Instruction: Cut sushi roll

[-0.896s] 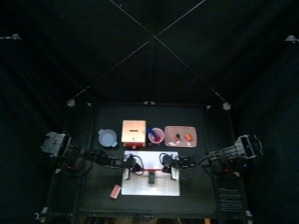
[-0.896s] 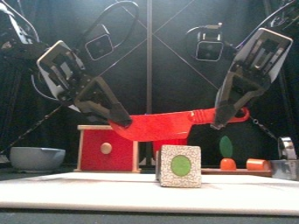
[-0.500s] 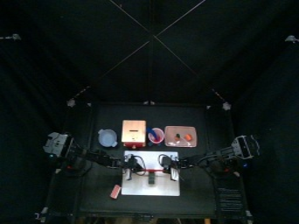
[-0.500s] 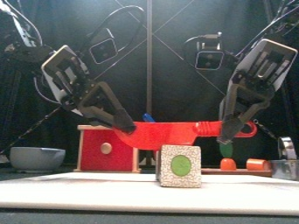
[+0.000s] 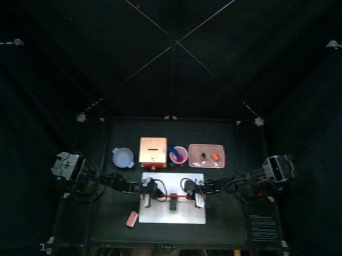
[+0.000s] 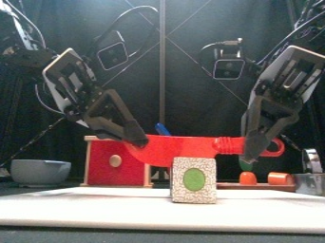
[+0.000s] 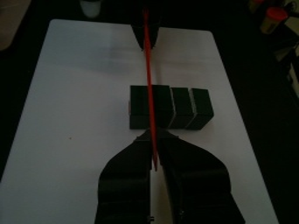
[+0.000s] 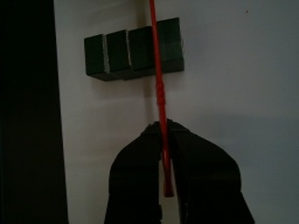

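The sushi roll (image 6: 195,180) stands on the white board (image 6: 102,204) with its speckled end and green centre facing the front. In the wrist views the sushi roll (image 7: 187,107) (image 8: 117,52) is a dark block in four segments. A red knife (image 6: 191,145) lies level across its top; I cannot tell whether it touches. My left gripper (image 6: 133,136) (image 7: 158,171) is shut on the blade end and my right gripper (image 6: 260,144) (image 8: 163,166) on the handle end. The knife's thin edge (image 7: 147,79) (image 8: 156,70) crosses the roll near one end.
Behind the board (image 5: 158,212) stand a grey bowl (image 5: 123,157) (image 6: 38,171), a red box (image 5: 154,151) (image 6: 112,159) and a pink tray (image 5: 207,155) with orange bits (image 6: 260,177). A pink-red tab (image 5: 132,218) lies left of the board.
Both grippers have come down and toward the table's front with the knife, bringing it from just above the roll to its top. The roll has not moved.
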You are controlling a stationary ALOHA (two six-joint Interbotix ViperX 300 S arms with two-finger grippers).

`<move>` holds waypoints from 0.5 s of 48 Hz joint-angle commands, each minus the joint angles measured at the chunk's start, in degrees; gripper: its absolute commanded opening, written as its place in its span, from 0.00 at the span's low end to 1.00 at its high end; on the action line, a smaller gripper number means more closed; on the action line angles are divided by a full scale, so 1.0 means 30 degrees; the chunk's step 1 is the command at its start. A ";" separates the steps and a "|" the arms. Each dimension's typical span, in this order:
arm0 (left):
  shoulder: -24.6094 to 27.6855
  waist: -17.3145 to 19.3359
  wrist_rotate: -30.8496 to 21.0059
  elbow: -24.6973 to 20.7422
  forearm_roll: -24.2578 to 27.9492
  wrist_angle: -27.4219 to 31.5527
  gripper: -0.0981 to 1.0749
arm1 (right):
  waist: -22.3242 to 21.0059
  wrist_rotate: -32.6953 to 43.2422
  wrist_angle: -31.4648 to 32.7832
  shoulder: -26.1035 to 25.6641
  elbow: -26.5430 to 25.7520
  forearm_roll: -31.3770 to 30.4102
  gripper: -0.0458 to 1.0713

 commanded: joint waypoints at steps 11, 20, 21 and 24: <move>0.0762 -0.0059 0.0117 -0.0410 -0.0527 -0.0117 0.48 | -0.0117 0.0029 -0.0059 0.0527 -0.0293 -0.0059 0.29; 0.2197 0.0146 0.0088 -0.0557 -0.0791 -0.0117 0.48 | -0.0293 0.0000 -0.0352 0.1611 -0.0469 -0.0176 0.29; 0.2344 0.0234 0.0117 -0.0615 -0.0850 -0.0117 0.48 | -0.0322 0.0000 -0.0322 0.1699 -0.0498 -0.0205 0.29; 0.2490 0.0439 0.0146 -0.0732 -0.0879 -0.0117 0.48 | -0.0439 0.0000 -0.0264 0.1758 -0.0557 -0.0352 0.30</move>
